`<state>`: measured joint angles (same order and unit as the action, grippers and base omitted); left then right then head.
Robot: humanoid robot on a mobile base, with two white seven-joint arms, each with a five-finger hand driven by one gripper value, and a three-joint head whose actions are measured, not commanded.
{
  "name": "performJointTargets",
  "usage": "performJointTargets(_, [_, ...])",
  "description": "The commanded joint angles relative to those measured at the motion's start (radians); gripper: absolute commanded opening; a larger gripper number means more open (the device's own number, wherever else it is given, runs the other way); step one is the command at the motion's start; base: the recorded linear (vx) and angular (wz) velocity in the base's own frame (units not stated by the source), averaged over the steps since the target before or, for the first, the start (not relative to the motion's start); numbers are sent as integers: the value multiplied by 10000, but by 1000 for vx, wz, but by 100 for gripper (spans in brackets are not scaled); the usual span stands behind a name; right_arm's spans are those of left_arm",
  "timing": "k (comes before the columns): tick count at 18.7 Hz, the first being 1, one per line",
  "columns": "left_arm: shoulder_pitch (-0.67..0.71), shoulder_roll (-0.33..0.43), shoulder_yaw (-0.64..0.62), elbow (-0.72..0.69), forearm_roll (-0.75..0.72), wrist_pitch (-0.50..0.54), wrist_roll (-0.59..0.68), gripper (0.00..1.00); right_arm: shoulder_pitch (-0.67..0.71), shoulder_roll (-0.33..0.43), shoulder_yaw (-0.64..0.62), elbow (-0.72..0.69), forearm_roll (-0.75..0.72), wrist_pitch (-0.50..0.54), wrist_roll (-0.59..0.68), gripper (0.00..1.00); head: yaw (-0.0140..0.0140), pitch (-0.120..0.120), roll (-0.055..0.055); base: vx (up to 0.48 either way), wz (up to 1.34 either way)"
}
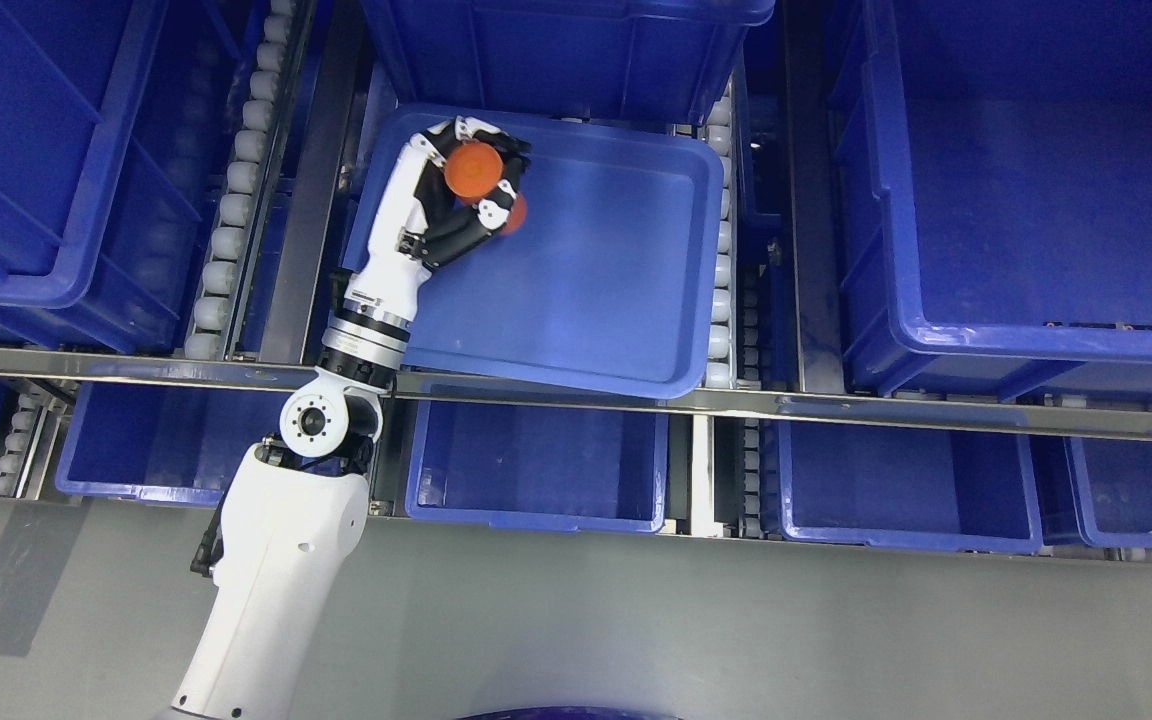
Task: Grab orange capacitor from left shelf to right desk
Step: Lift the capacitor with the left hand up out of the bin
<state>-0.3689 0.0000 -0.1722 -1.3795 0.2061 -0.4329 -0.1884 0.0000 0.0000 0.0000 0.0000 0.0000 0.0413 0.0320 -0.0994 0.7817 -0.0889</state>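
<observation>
In the head view, the left arm [276, 570] rose from the lower left of the frame, crossed the shelf rail [576, 395] and reached into the shallow blue bin [586, 300] at upper centre. The left hand [456, 195] sat in the bin's upper-left corner with its fingers [466, 235] curled around an orange capacitor [473, 168]; a second patch of orange [516, 212] showed just beside and below it, and whether that was another capacitor or part of the same one could not be told. The right arm was out of view.

The grasp looked made, so the step in hand was judged to be the lift. It would go best straight up, clear of the bin's wall and the rail, keeping the fingers closed, before any swing toward the right. If a second capacitor was caught in the fingers, it might drop on the way.
</observation>
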Motion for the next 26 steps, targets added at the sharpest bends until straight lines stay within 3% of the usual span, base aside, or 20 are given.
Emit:
performJointTargets(1, [99,175,387,-778,869,-1266,-18,1,-15,-174,-107,-337,46,1,-13,100,0,0,0,0,0])
performJointTargets(3, [176,175,388,-778,869,-1652,-18,1,-15,-174,-107,-337,46,1,2,100,0,0,0,0,0])
performJointTargets(26, [927,175,265,-1146,869,-1638,-33,2,-15,-174,-107,-337,46,1,2,100,0,0,0,-79,4])
